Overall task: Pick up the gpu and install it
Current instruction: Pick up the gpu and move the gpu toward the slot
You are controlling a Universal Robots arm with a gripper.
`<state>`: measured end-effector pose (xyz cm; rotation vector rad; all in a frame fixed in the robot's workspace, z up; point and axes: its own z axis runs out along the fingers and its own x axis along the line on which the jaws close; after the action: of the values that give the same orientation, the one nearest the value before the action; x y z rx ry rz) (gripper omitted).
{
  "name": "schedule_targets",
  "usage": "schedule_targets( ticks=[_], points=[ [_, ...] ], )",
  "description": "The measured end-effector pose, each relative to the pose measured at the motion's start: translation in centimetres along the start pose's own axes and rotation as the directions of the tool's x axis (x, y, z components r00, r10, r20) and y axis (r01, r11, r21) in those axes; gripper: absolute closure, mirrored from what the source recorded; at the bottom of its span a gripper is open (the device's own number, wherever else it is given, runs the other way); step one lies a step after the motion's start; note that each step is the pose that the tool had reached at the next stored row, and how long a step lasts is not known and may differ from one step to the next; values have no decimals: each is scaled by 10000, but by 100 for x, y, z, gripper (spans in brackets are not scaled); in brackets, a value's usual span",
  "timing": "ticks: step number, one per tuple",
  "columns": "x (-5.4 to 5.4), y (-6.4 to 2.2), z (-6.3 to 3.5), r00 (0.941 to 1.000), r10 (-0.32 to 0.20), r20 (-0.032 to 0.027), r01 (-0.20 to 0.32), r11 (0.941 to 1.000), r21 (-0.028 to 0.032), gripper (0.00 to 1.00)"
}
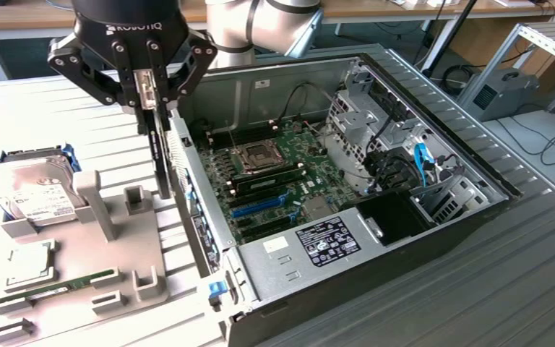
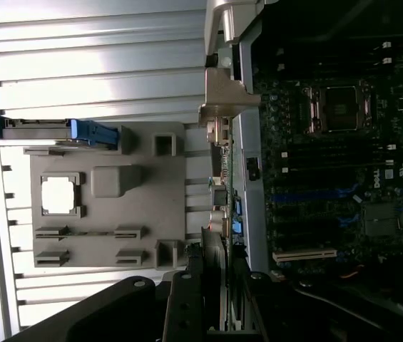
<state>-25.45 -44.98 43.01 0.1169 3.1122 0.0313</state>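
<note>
gpu in jaws, between grey fixture and case wall

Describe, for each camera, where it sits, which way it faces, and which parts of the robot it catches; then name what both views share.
Exterior view: off the arm and raised above the table, looking down slantwise into the open computer case; it shows the arm and the claw gripping the gpu.
Wrist view: on the wrist, looking down along the claw at the grey tray and the motherboard.
Shared: claw, gpu, grey tray, motherboard.
</note>
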Motion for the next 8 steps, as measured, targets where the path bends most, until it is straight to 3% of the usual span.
schedule_targets(
  ticks=[8],
  points=[
    [-43,3,4,10000,1,0,-1,10000,3,74]
  ],
)
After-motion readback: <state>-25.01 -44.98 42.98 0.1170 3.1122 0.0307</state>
